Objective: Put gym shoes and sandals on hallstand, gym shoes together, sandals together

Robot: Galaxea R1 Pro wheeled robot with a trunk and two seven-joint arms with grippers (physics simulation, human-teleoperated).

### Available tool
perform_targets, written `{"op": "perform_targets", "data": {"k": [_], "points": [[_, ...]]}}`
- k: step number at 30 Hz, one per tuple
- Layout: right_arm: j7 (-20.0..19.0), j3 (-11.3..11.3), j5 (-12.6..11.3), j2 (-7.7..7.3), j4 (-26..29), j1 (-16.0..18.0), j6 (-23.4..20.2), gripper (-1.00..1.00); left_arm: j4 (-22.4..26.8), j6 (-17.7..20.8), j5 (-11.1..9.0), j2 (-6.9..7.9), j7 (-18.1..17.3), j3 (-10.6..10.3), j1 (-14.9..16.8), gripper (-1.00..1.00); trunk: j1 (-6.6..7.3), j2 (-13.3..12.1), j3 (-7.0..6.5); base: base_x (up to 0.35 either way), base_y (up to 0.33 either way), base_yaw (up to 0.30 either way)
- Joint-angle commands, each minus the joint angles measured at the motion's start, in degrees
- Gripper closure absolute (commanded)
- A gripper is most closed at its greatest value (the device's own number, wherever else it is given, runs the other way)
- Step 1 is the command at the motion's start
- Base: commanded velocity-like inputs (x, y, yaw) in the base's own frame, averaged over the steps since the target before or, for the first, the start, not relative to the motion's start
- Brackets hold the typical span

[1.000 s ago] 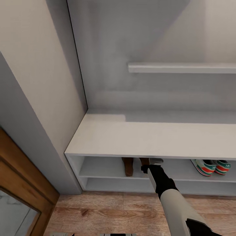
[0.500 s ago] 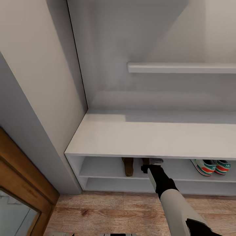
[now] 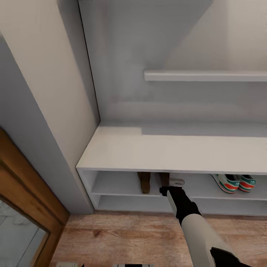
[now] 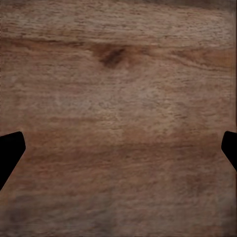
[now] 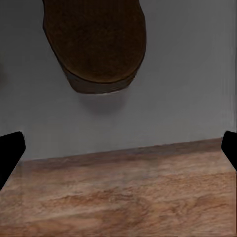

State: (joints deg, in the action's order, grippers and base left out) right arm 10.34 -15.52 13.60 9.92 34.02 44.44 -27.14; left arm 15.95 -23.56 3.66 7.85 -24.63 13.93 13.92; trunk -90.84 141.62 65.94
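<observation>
Sandal (image 5: 96, 44) released on hallstand (image 3: 170, 154); right jaws (image 3: 177, 182) now spread.

Head camera: high, facing forward and down onto the hallstand (image 3: 167, 154) and the near strip of corridor floor (image 3: 129, 237).
Left wrist camera: very close above bare floor (image 4: 118, 118), facing straight down.
Right wrist camera: close, facing one sandal (image 5: 96, 42) on its tier; head view shares sandal (image 3: 165, 180) and floor edge.
</observation>
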Motion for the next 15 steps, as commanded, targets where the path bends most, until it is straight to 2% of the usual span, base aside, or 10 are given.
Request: {"op": "perform_targets", "data": {"k": [1,15], "points": [[-0.15,-0.3,0.55,0.08,0.09,0.03,-0.29,-1.0,-0.04,-0.17,0.39,-0.02,-0.36,0.48,0.04,-1.0,0.04,0.02,0.05,-0.285,0.0,0.0],[-0.16,-0.3,0.55,0.08,0.09,0.02,-0.35,-1.0,-0.04,-0.17,0.39,0.04,-0.34,0.48,0.04,-1.0,0.04,0.02,0.05,-0.325,0.0,0.0]]}}
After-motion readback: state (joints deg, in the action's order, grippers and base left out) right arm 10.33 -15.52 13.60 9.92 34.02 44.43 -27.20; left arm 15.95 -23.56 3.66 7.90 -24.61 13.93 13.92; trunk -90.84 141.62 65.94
